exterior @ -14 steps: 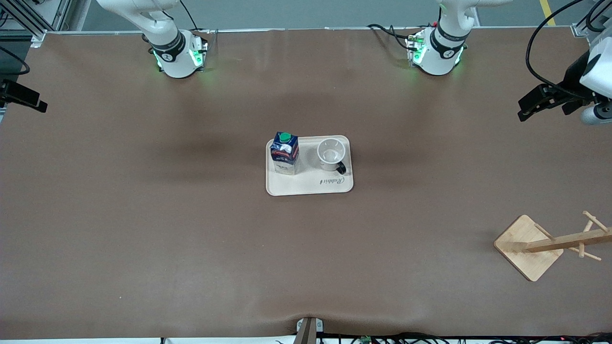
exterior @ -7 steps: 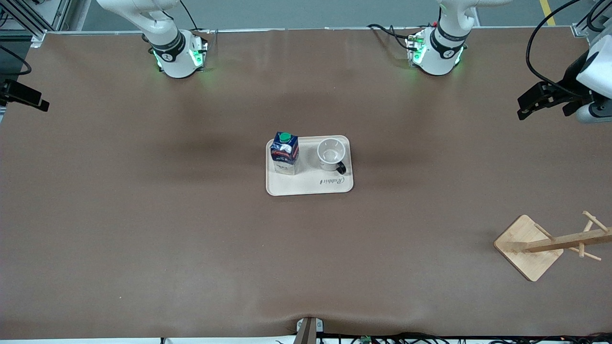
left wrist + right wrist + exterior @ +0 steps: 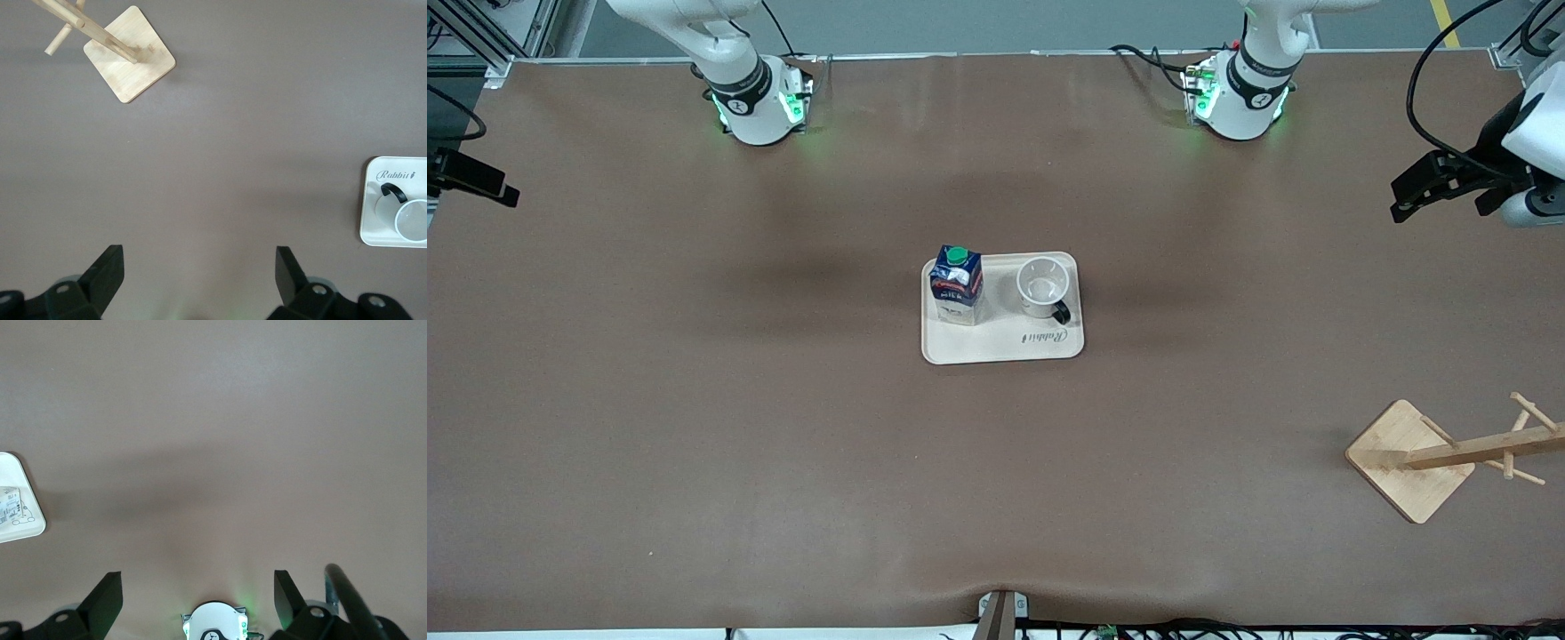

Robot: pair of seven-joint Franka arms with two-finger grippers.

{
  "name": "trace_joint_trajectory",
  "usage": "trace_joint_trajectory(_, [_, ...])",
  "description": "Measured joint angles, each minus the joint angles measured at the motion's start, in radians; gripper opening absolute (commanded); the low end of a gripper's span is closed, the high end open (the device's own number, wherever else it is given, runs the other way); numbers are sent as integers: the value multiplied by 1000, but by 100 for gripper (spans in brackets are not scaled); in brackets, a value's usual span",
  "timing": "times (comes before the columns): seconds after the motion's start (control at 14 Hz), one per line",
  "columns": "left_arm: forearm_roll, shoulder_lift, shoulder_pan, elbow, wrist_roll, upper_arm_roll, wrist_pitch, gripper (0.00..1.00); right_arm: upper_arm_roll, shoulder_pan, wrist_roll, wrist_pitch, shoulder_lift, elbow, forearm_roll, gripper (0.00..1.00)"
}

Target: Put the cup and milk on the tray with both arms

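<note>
The tray (image 3: 1003,345) lies flat in the middle of the brown table (image 3: 694,400). The milk (image 3: 957,285) stands upright on the tray, at the end toward the right arm, with its green cap on top. The cup (image 3: 1042,288) stands upright on the tray too, beside the milk and toward the left arm's end, with its black handle pointing toward the front camera. The milk and the cup are near each other but not touching. The left gripper (image 3: 1412,194) is up in the air over the left arm's end of the table, its fingers (image 3: 107,270) spread wide apart and holding nothing. The right gripper (image 3: 198,590) is up over the right arm's end of the table, its fingers wide apart and empty too. A wooden stand (image 3: 1409,460) sits on the table toward the left arm's end, nearer the front camera than the tray
</note>
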Motion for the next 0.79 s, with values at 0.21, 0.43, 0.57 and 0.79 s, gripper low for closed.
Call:
trace_joint_trajectory(0.21, [0, 0, -1, 0, 0, -1, 0, 100, 0, 0, 2, -1, 0, 0, 1, 100])
trace_joint_trajectory(0.43, [0, 0, -1, 0, 0, -1, 0, 100, -3, -2, 6, -6, 1, -1, 15, 100])
trace_joint_trajectory(0.57, [0, 0, -1, 0, 0, -1, 0, 100, -5, -3, 7, -9, 1, -1, 19, 100])
trace_joint_trajectory(0.79, [0, 0, -2, 0, 0, -1, 0, 100, -6, -3, 7, -13, 1, -1, 20, 100])
